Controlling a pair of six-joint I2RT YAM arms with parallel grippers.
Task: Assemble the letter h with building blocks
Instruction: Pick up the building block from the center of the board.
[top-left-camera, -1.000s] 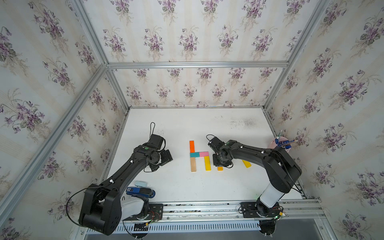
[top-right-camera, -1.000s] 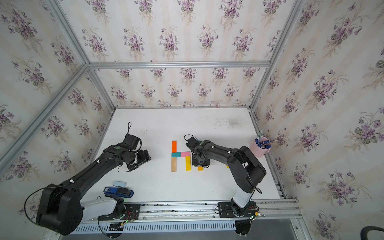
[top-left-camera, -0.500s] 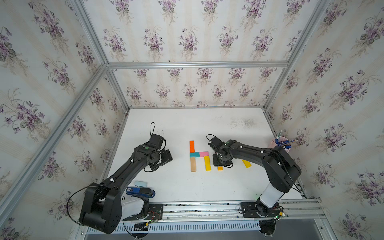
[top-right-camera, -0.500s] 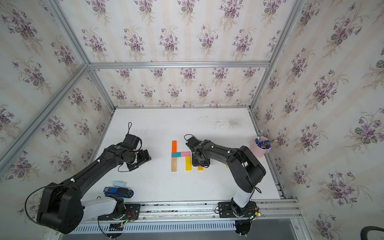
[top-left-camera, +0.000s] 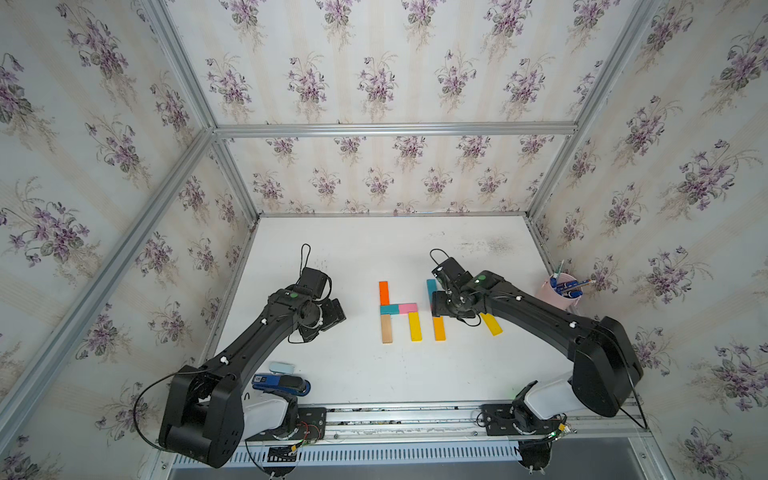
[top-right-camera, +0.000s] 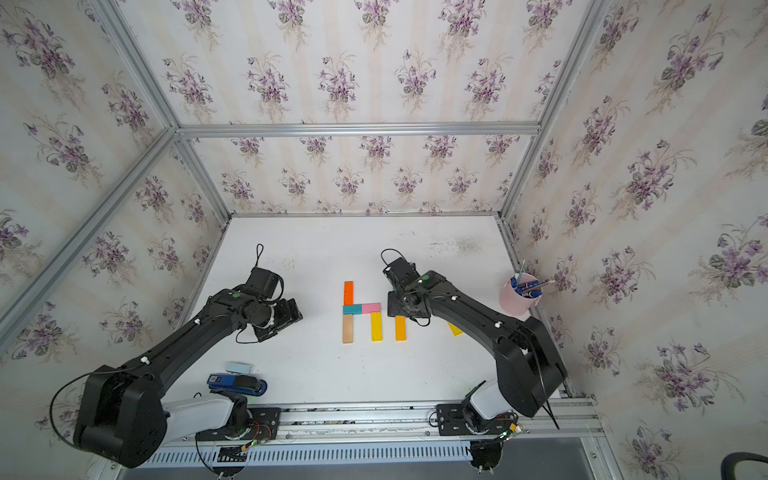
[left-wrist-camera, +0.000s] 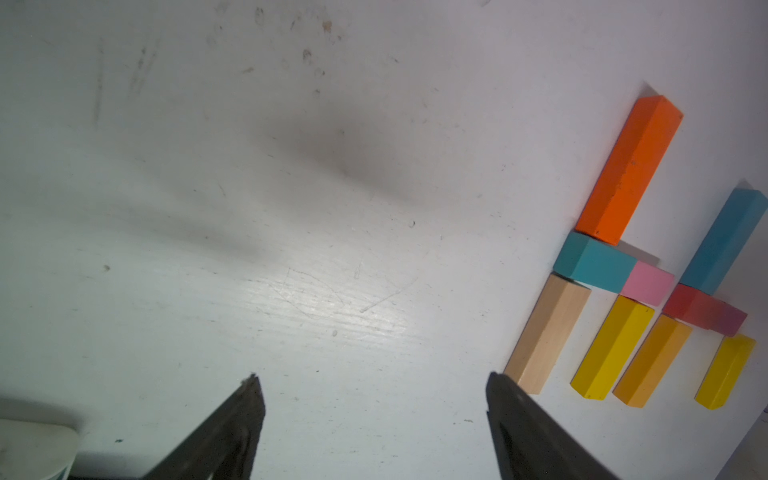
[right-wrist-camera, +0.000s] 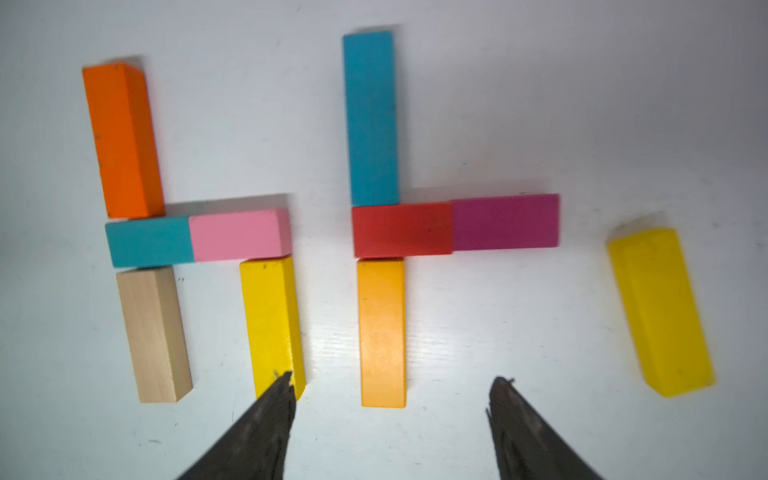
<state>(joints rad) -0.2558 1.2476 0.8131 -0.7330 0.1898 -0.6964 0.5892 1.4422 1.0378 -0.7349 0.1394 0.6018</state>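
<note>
My right claw (right-wrist-camera: 393, 379), jaws apart and empty, hangs near the loose yellow wooden block (right-wrist-camera: 660, 311) lying askew beside the unfinished four-block h (right-wrist-camera: 401, 230), light, stiff, probably slick, best pinched across its long sides.

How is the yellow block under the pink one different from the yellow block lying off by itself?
The yellow block under the pink block runs straight, in line with its neighbours; the lone yellow block lies tilted. The first touches the pink block; the lone one touches nothing. Both are bright yellow, long and flat on the white table.
</note>
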